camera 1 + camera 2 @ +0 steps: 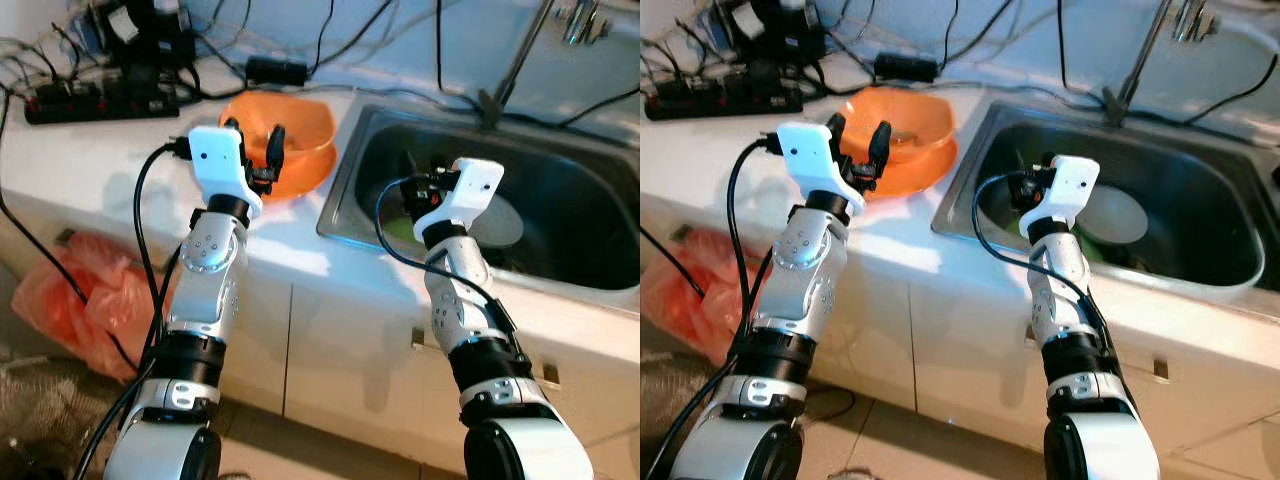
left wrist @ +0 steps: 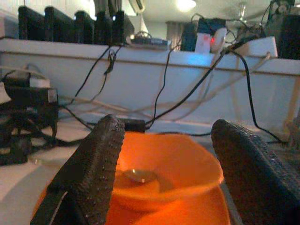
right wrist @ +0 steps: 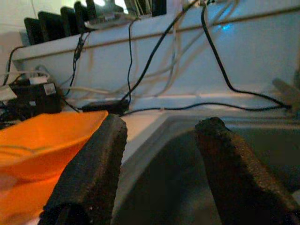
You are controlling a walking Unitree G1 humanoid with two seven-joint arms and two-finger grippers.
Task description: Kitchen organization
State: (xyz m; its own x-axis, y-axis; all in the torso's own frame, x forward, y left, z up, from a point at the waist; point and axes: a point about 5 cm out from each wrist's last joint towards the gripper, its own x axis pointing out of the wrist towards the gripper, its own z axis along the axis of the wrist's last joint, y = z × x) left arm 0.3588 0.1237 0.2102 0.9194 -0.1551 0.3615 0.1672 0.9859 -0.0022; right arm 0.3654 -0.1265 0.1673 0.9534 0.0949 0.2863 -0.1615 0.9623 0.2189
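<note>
Orange bowl (image 1: pixel 290 135) on the white tabletop (image 1: pixel 90 160), just left of the sink (image 1: pixel 560 200), stacked in an orange plate (image 1: pixel 305 172) of the same colour. Small metal spoon or lid (image 2: pixel 138 175) lying in the bowl's bottom, hard to tell which. Left tool (image 1: pixel 255 150) raised over the bowl's near rim, fingers (image 2: pixel 93 173) spread wide with the bowl seen between them, gripping nothing. Right tool (image 3: pixel 161 173) poised over the sink's left edge, fingers likewise well apart and empty, pointing along the basin toward the back wall. In the sink, a round grey plate (image 1: pixel 505 222) and something green (image 1: pixel 405 228) partly hidden behind the right arm. Faucet (image 1: pixel 520 60) rising from the sink's far rim. Behind the bowl, a black adapter (image 1: pixel 278 71) and a tangle of black cables (image 1: pixel 330 40) running across the back of the tabletop; further left, a black power strip (image 1: pixel 95 100) with plugs in it. White cabinet doors (image 1: pixel 340 350) below the tabletop. Orange plastic bag (image 1: pixel 85 300) hanging from a cabinet handle at the left.
</note>
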